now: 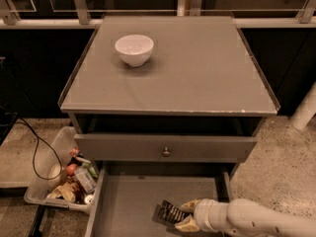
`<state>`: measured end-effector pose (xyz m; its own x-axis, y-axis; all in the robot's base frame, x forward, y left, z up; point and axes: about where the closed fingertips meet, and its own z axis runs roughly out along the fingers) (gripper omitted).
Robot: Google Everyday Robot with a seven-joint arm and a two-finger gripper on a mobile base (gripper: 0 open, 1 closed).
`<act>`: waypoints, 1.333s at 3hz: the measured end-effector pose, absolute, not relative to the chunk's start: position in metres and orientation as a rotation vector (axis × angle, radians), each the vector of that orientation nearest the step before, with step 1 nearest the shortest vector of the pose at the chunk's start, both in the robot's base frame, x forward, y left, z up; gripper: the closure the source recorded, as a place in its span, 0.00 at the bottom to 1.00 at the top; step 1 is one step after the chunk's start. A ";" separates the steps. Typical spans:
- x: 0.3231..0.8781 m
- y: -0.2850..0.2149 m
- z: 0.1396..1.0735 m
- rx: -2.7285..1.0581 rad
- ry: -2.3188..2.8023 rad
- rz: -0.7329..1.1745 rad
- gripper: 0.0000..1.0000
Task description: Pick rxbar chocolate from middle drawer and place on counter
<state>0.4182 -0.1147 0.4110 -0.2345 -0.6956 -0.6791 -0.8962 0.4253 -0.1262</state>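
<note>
The middle drawer (128,201) is pulled open at the bottom of the view, showing its plain grey floor. The rxbar chocolate (168,213), a small black bar with white lettering, is held tilted above the drawer floor towards the right. My gripper (185,215) reaches in from the lower right on a white arm, its two tan fingers straddling the bar's right end, one above and one below. The counter (197,68) is the large grey cabinet top above.
A white bowl (134,49) stands on the counter at the back left. A grey drawer front with a round knob (166,152) sits above the open drawer. A clear bin of packets and bottles (64,177) is on the floor at left, beside a black cable (34,152).
</note>
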 end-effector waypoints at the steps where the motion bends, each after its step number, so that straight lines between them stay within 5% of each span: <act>1: 0.422 -0.134 0.468 -1.340 1.938 0.321 1.00; 4: 0.459 -0.203 0.655 -1.355 1.807 0.219 1.00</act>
